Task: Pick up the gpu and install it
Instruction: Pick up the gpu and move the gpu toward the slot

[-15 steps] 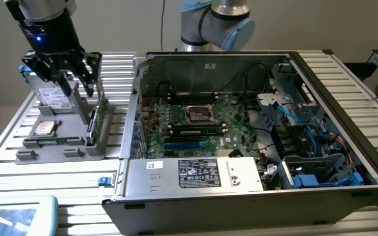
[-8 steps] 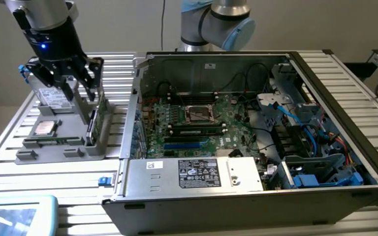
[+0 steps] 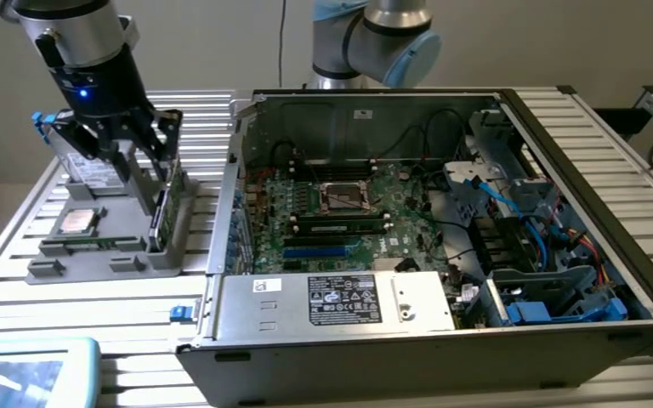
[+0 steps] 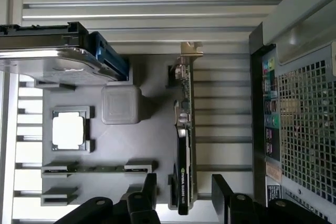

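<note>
Jaws of the gripper point(image 4: 185, 179) stand open astride the upright gpu point(image 4: 184, 129), not touching.

End effector point(image 4: 185, 184) astride gpu point(image 4: 184, 129) (upright)

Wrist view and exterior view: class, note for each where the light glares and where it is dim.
Wrist view: the processor lid glares almost white, the hard drive carries a bright streak, and the gpu, seen edge-on, is dark. Exterior view: the table slats shine pale, the computer case is dimmer inside, and a blue light glows on the arm.
</note>
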Robot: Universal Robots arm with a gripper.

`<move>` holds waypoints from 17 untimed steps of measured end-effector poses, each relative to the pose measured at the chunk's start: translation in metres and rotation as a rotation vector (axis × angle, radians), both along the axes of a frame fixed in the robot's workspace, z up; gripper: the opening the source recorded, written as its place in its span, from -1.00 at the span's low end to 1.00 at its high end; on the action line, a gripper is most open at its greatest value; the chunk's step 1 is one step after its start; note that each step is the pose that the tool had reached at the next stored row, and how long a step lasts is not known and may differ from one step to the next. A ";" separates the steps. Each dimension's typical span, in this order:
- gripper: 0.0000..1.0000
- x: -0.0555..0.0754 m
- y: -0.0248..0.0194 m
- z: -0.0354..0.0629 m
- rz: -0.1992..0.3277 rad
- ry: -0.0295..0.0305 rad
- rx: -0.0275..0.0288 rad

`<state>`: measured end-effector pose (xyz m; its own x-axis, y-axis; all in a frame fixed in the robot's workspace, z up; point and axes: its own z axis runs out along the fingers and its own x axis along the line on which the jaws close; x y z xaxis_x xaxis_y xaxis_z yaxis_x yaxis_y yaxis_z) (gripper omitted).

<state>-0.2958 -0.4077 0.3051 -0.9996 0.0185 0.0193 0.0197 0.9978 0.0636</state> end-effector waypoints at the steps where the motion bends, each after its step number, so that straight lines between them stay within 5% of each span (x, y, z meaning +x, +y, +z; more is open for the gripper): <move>1: 0.07 0.000 0.0002 -0.0018 0.000 0.0001 0.0000; 17: 0.07 0.000 0.0023 -0.0309 0.000 0.0000 0.0002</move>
<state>-0.2959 -0.4053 0.2742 -0.9997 0.0181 0.0193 0.0193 0.9978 0.0637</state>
